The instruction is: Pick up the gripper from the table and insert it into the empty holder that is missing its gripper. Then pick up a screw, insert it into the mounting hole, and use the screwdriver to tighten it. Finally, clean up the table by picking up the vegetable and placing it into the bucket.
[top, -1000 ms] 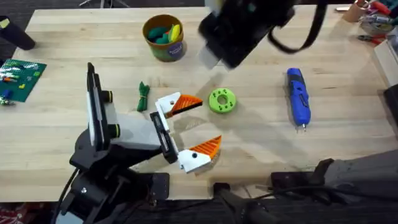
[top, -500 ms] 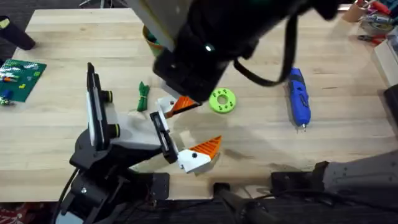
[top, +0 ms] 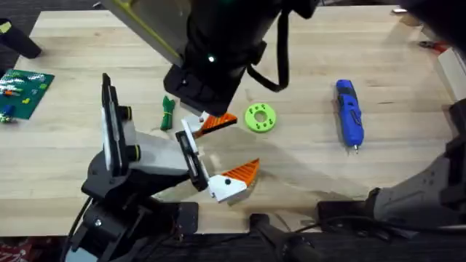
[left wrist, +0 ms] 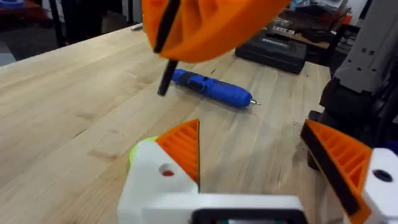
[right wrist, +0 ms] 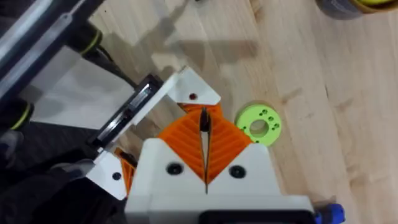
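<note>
Landmark: the lime-green disc (top: 260,118) is lying flat on the table (top: 306,167), and every place below is being given from it.

Left gripper (top: 222,154): it is sitting just beside the disc, on the side toward the arms' bases, with its white fingers and orange ribbed pads (left wrist: 184,146) spread wide apart and nothing between them. One fingertip is resting close by the disc's edge; the other is lying farther from it, nearer the table's front edge.

Right gripper (right wrist: 204,146): it is hanging above the table close to the disc, over the left gripper's nearer finger. Its two orange pads are pressed together along a thin dark seam, and a thin dark screw is being held between their tips. In the overhead view the right arm is showing large and dark, crossing above the disc toward the far left.

Screwdriver (top: 349,113): the blue tool is lying flat on the table well to the right of the disc, its thin metal bit pointing toward the front edge.

Vegetable (top: 167,113): the slender dark-green piece is lying on the table to the left of the disc, beyond the left gripper's finger, touching neither gripper.

Bucket (right wrist: 348,6): its rim is peeking into the right wrist view, beyond the disc.

Green baseplate (top: 23,91): it is lying far to the left of the disc, at the table's edge.
</note>
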### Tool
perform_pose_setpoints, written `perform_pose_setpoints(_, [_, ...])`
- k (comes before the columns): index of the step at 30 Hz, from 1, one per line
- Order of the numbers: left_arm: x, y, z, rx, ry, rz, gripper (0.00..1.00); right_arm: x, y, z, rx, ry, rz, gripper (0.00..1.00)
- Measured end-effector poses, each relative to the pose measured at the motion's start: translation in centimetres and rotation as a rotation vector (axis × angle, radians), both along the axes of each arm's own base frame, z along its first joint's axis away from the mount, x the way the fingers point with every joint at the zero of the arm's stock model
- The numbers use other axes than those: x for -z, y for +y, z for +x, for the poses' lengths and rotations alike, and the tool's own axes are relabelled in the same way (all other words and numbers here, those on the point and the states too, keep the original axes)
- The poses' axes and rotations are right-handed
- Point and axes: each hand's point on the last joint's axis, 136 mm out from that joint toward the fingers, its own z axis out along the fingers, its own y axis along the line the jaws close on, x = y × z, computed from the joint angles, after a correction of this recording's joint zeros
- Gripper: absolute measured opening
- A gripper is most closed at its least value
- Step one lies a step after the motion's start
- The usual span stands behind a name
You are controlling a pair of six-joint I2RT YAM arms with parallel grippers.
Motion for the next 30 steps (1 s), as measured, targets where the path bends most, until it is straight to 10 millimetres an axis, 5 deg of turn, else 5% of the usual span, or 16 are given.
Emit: perform_pose_setpoints(30, [0.0,0.0,0.0,0.000,0.000,0.000,0.989,1.5,0.0,0.0,-0.181,-0.024,-0.085,0.006])
